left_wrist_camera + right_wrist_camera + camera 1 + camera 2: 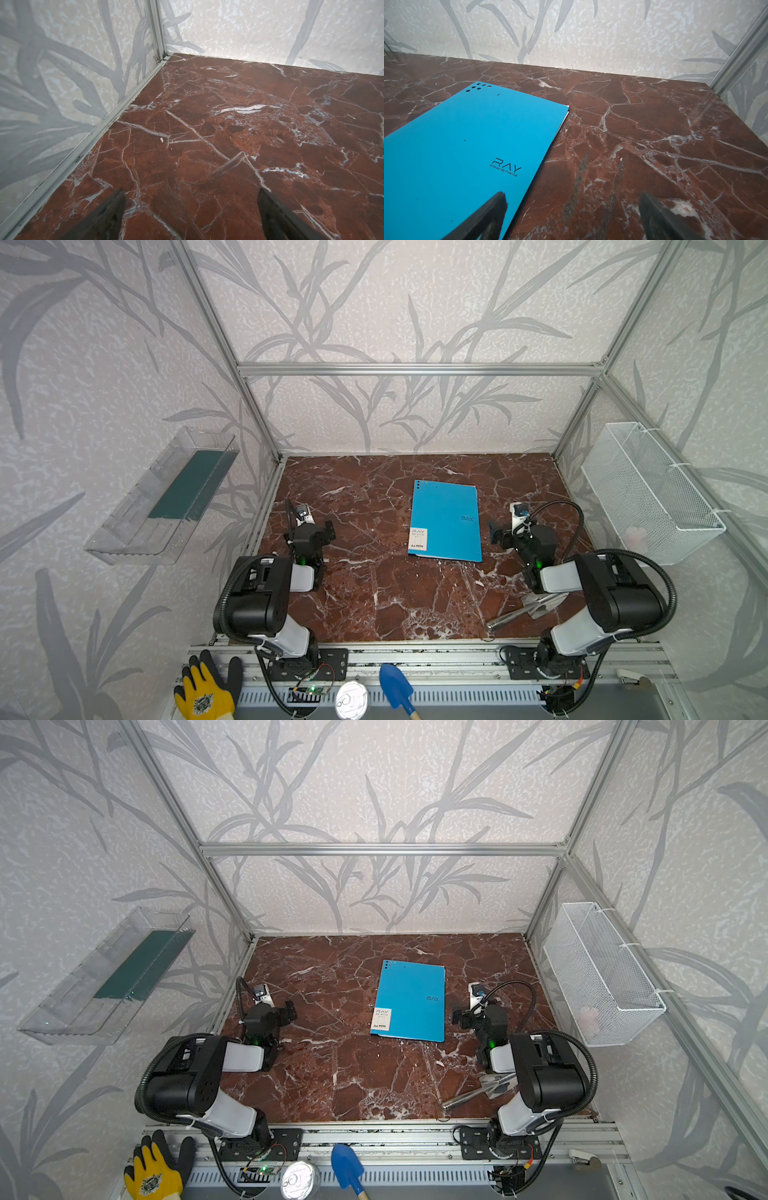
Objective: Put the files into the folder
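Observation:
The blue folder [446, 522] [411, 1002] lies shut and flat on the marble table, right of centre, with its white label at the near left corner. In the right wrist view the folder [456, 145] shows "RAY" lettering. A thin white edge of the files [567, 113] peeks out under its far corner; the rest of the files is hidden. My right gripper [494, 533] [572, 196] is open just right of the folder, one finger over its edge. My left gripper [330, 531] [191, 193] is open over bare marble at the left, nothing between its fingers.
A metal tool [525, 610] lies on the table under the right arm. A white mesh basket [652, 493] hangs on the right wall and a clear tray [166, 497] on the left wall. A yellow glove [205, 693], a can [352, 699] and a blue scoop [395, 686] sit on the front rail.

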Tool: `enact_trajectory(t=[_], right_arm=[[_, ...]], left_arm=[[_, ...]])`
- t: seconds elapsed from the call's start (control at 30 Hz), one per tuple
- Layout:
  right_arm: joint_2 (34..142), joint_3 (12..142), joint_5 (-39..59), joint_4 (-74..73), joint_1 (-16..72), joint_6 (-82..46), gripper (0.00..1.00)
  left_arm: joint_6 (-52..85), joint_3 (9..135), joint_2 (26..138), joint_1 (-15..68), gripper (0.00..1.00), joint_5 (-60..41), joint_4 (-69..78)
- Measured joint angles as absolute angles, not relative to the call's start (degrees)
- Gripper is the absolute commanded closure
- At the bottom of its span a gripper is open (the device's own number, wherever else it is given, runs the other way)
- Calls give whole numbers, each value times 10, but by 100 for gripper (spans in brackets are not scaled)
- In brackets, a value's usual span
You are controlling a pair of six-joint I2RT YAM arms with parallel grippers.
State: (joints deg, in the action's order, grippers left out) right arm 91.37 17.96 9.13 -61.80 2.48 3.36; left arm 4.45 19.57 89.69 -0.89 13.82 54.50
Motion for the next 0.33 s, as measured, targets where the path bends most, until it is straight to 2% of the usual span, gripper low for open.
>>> enact_trajectory(t=[0.33], right_arm=[[914, 202, 98, -577, 25, 37, 1]], left_arm=[[41, 199, 897, -18, 1, 116, 544]])
